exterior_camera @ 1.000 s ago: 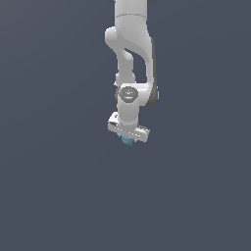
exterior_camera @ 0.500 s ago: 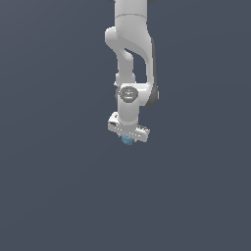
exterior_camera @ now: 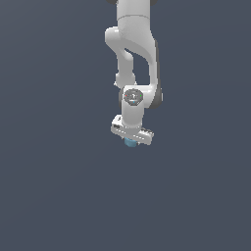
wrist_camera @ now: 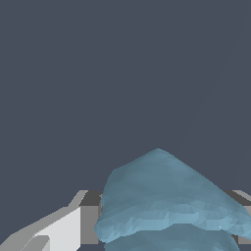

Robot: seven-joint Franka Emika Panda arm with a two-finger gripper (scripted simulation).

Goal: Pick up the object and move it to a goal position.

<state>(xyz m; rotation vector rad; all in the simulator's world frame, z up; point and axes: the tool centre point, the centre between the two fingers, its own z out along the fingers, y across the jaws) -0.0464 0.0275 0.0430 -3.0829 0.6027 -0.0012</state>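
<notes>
The job looks to be in its carrying step: the lump [exterior_camera: 130,142] is tucked right under the gripper [exterior_camera: 131,140], and I think it has been picked up and is on its way to the goal. No goal spot shows in either view, so I cannot say how far there is to go. The next move, I think, is to carry the lump gently to that spot without letting it slip, since it is fairly big for the gripper. In the wrist view, going from the left, one grey and white finger [wrist_camera: 59,228] sits beside the lump [wrist_camera: 166,201], then the big blue lump fills the middle, and a bit of the other finger peeks out on its far side. The fingers seem to be pressed in on the lump from both sides, holding it tight. In the exterior view the white arm [exterior_camera: 135,59] comes down from the top, bends a little to that view's left, and then points its wrist straight down. The gripper bar tilts a bit, lower on the exterior view's right. Only a small blue bit of the lump pokes out below it. All around is plain dark grey.
</notes>
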